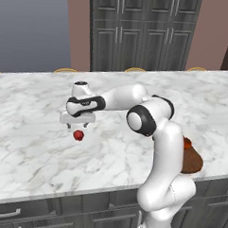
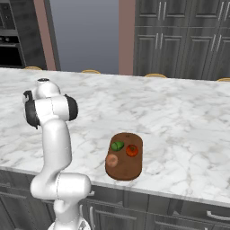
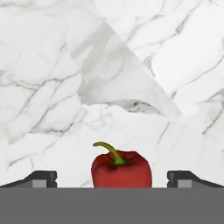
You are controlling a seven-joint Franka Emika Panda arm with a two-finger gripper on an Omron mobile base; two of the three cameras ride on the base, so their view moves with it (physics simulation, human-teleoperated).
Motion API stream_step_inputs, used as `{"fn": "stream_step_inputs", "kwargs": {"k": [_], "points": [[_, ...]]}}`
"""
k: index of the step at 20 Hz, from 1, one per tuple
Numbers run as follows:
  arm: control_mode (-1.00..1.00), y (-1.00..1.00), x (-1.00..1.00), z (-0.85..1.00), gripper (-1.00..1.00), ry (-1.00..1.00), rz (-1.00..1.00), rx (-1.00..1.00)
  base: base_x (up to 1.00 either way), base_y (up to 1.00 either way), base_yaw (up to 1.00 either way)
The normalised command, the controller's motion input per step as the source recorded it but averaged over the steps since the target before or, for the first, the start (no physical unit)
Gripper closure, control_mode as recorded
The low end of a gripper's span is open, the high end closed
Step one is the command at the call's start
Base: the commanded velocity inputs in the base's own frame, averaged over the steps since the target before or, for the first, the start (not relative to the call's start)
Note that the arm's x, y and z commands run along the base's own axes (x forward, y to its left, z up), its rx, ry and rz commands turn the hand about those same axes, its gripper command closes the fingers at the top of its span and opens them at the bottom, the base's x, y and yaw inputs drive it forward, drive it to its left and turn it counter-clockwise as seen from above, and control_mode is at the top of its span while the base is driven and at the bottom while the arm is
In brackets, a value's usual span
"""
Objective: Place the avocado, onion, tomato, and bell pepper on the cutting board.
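Observation:
A red bell pepper [image 1: 78, 135] with a green stem lies on the marble counter, left of the arm. My gripper [image 1: 77, 127] hangs just above it, open. In the hand view the bell pepper [image 3: 121, 168] sits low between the two fingertips [image 3: 42, 178], and neither touches it. The dark reddish-brown cutting board [image 2: 128, 170] lies near the counter's front edge. On it rest the green avocado [image 2: 117, 145], the orange-red tomato [image 2: 132, 150] and the tan onion [image 2: 112, 160]. From the left base view the cutting board [image 1: 193, 162] is mostly hidden behind my arm.
The white marble counter [image 1: 33, 154] spreads wide around the pepper. Its front edge runs above dark drawers. Tops of tan stools [image 1: 135, 69] show along the far edge, with tall dark cabinets [image 1: 144, 32] behind them.

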Motion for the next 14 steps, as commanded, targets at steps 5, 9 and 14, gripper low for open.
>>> {"fn": "stream_step_inputs", "kwargs": {"k": [5,9,14], "points": [[-1.00,0.00,0.00,-0.17,-1.00,0.00,0.00,0.00,0.00,0.00,0.00],[-1.00,0.00,0.00,-0.12,-1.00,0.00,0.00,0.00,0.00,0.00,0.00],[-1.00,0.00,0.00,-0.10,-1.00,0.00,0.00,0.00,0.00,0.00,0.00]]}}
